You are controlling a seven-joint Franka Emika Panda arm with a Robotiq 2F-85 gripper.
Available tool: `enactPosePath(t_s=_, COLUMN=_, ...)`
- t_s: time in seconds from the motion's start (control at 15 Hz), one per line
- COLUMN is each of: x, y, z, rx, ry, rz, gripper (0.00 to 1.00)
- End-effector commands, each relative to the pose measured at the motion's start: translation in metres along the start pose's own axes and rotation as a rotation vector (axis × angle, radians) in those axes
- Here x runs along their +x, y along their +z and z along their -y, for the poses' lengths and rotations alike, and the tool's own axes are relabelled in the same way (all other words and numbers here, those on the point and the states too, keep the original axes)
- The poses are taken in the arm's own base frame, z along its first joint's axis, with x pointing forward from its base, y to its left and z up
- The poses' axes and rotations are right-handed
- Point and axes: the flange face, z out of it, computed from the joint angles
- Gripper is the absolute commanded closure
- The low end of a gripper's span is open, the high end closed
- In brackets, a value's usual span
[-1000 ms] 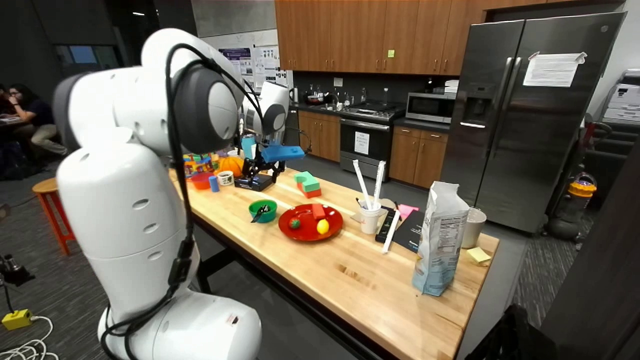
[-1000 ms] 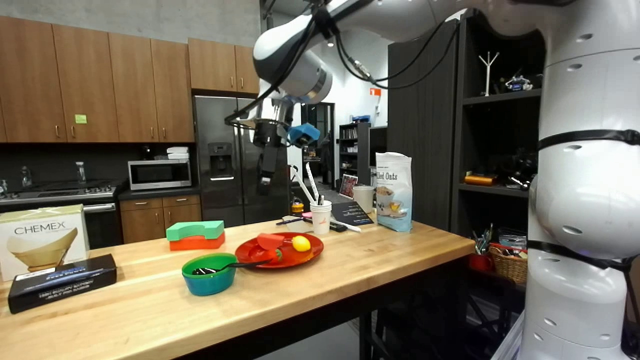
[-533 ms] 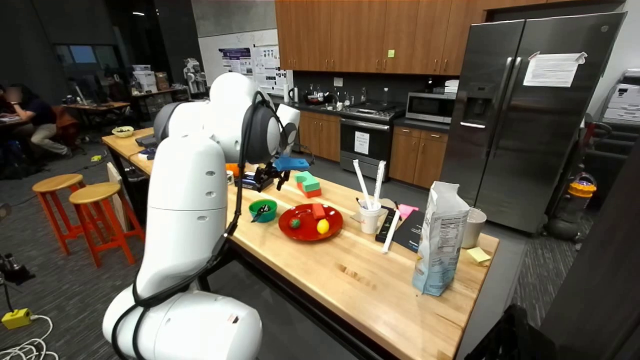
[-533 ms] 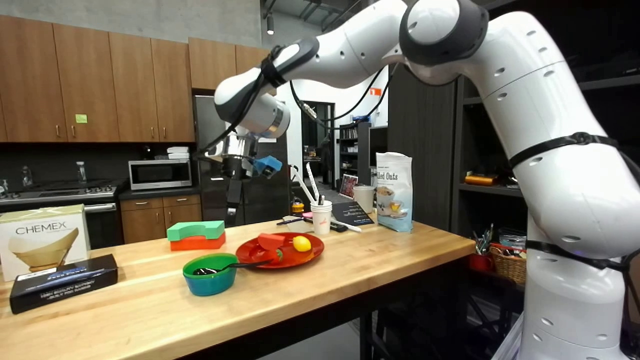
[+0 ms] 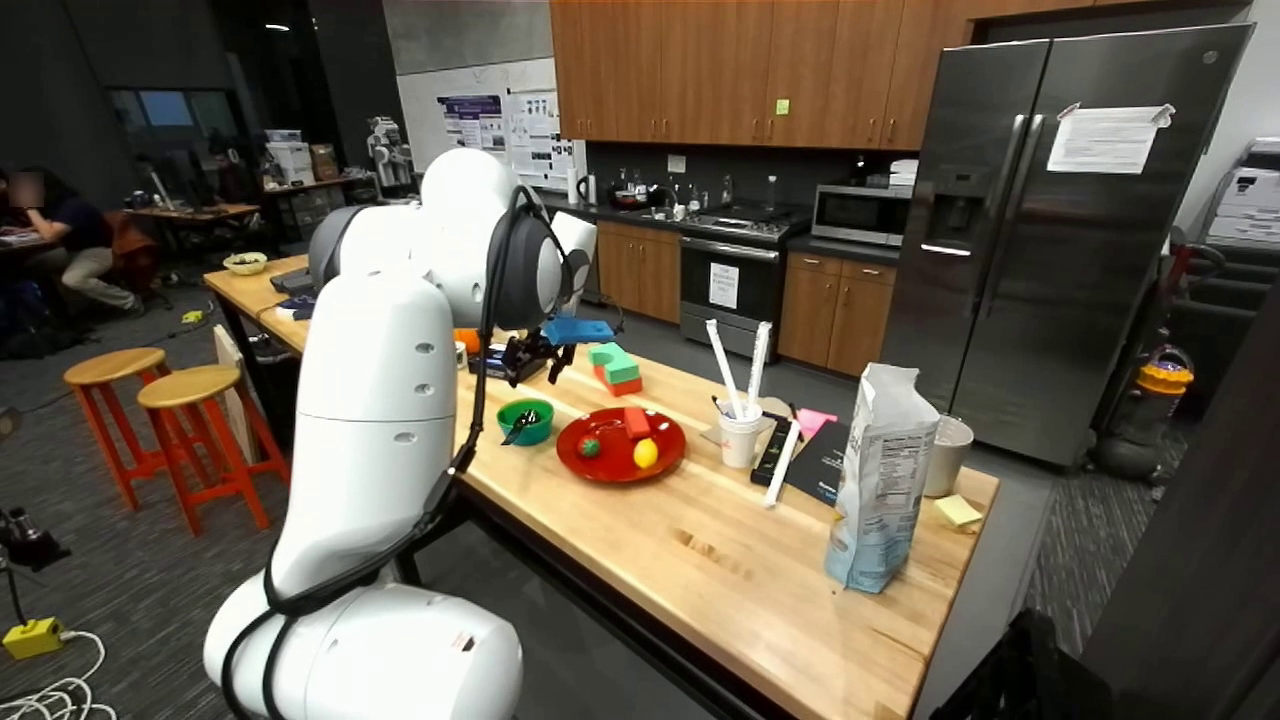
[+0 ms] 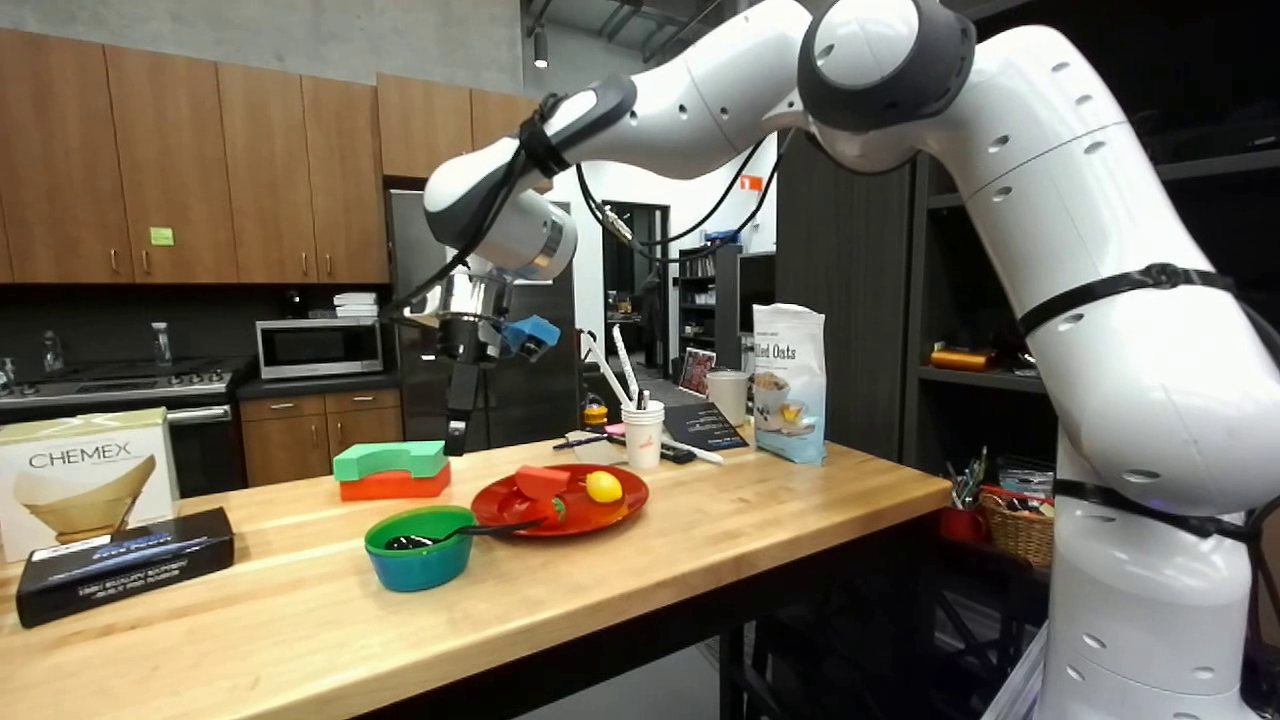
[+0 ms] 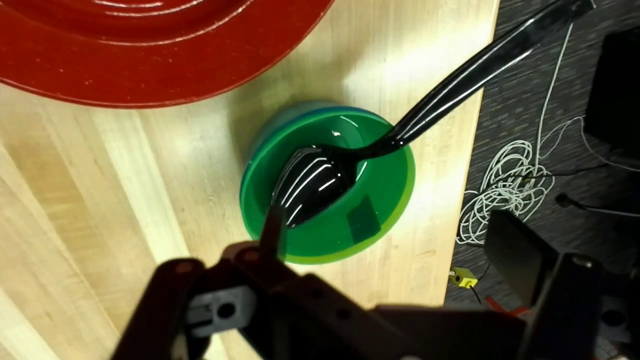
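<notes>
My gripper [image 7: 392, 220] stands open in the wrist view, nothing between its wide-spread fingers. Below it on the table is a green bowl [image 7: 387, 190], apparently nested in a blue one. A black spoon [image 7: 320, 185] rests in the bowl, its handle leaning out over the rim. One finger overlaps the bowl's edge in the picture; the gripper is above, apart from it. Beside the bowl lies a red plate [image 6: 600, 525] bearing a yellow lemon [image 6: 603, 487], a strawberry [image 6: 557, 511] and a red wedge [image 6: 540, 482]. In both exterior views the gripper [image 5: 533, 376] hangs over the table.
Green [image 6: 390, 462] and red blocks [image 6: 395, 487] are stacked near the gripper. A black box [image 6: 130, 568] and a Chemex box [image 6: 90, 480] stand at one end. A paper cup [image 6: 643, 448] with straws and an oats bag [image 6: 788, 390] stand beyond the plate.
The arm has swung and come down; in an exterior view the gripper is lower and further left than a second ago, hardly moving in the last half second. It stayed open; the tabletop things did not move.
</notes>
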Motion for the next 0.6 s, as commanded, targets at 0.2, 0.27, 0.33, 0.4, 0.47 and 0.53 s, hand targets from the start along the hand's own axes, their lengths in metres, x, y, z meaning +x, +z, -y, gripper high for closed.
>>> enactPosePath(t_s=0.2, x=-0.009, y=0.015, z=0.0, rx=-0.033, ry=-0.011, rz=0.079, gripper=0.0)
enactPosePath(t_s=0.27, x=-0.01, y=0.018, z=-0.002, rx=-0.041, ry=-0.018, rz=0.091, gripper=0.0)
enactPosePath(t_s=0.33, x=-0.012, y=0.02, z=-0.003, rx=-0.049, ry=-0.025, rz=0.1, gripper=0.0)
enactPosePath(t_s=0.4, x=-0.013, y=0.022, z=-0.005, rx=-0.06, ry=-0.033, rz=0.105, gripper=0.0)
enactPosePath(t_s=0.47, x=-0.014, y=0.023, z=-0.007, rx=-0.071, ry=-0.037, rz=0.106, gripper=0.0)
enactPosePath(t_s=0.53, x=-0.013, y=0.024, z=-0.009, rx=-0.084, ry=-0.039, rz=0.102, gripper=0.0)
